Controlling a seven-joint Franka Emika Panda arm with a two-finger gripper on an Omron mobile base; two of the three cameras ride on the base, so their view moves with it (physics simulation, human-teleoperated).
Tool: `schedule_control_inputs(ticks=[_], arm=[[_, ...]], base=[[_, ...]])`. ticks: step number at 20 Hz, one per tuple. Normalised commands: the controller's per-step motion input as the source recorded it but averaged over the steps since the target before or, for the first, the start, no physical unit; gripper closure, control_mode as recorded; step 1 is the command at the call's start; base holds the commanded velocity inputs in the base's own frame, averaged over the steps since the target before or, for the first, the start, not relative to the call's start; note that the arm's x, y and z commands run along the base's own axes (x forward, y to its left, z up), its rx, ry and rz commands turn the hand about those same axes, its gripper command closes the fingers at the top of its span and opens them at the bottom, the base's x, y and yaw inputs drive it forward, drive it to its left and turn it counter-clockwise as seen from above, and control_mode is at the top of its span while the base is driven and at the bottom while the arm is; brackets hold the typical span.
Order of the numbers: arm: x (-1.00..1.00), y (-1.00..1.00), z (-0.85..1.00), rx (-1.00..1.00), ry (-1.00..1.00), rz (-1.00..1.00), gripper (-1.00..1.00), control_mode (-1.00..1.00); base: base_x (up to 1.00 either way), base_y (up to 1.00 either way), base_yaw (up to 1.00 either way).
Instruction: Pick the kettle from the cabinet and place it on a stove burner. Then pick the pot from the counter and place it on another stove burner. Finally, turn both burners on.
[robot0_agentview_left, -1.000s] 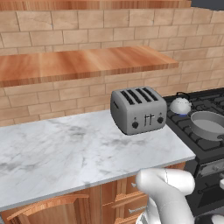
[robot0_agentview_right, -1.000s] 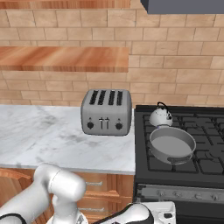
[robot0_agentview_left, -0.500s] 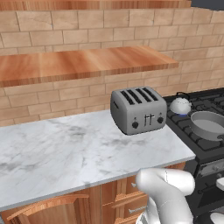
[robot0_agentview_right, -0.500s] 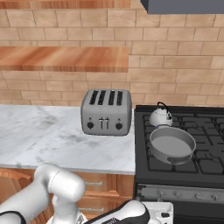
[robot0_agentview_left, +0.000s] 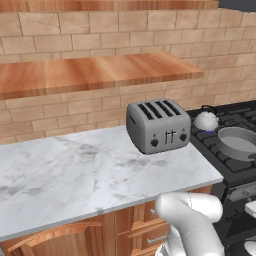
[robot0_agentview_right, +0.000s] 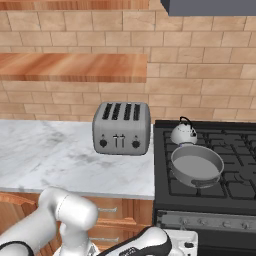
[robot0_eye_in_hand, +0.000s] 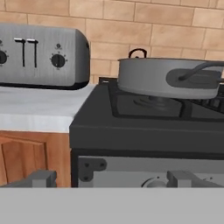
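Observation:
The silver kettle (robot0_agentview_left: 206, 120) (robot0_agentview_right: 183, 134) stands on a rear left burner of the black stove (robot0_agentview_left: 231, 168) (robot0_agentview_right: 235, 190), with a faint blue tint at its base. Just in front of it the grey pot (robot0_agentview_left: 238, 143) (robot0_agentview_right: 196, 164) (robot0_eye_in_hand: 168, 77) rests on a front left burner. In the hand view only the kettle handle (robot0_eye_in_hand: 137, 53) rises behind the pot. My gripper (robot0_eye_in_hand: 113, 180) hangs low before the stove front (robot0_eye_in_hand: 148, 131), open, its fingertips (robot0_eye_in_hand: 42, 178) wide apart with nothing between them. The cabinet (robot0_agentview_left: 100, 72) (robot0_agentview_right: 70, 67) is bare.
A boxy grey toaster (robot0_agentview_left: 157, 125) (robot0_agentview_right: 121, 128) (robot0_eye_in_hand: 39, 57) sits on the marble counter (robot0_agentview_left: 75, 170) (robot0_agentview_right: 45, 145) beside the stove's left edge. Wooden cabinet fronts (robot0_eye_in_hand: 26, 157) lie below the counter. A range hood (robot0_agentview_right: 210, 7) hangs above the stove.
My wrist at the bottom of the right base view has shifted slightly to the left. Kettle, pot and toaster have not moved.

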Motion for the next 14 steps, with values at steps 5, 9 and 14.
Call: schedule_control_inputs(ticks=[5,9,14], arm=[[0.13,-0.22,-0.07,0.01,0.0,0.0,-1.0,-1.0],[0.1,-0.13,-0.12,0.01,0.0,0.0,-1.0,-1.0],[0.06,-0.02,-0.2,0.0,-0.01,0.0,-1.0,-1.0]], base=[[0.0,0.0,0.0],[0.0,0.0,0.0],[0.0,0.0,0.0]])
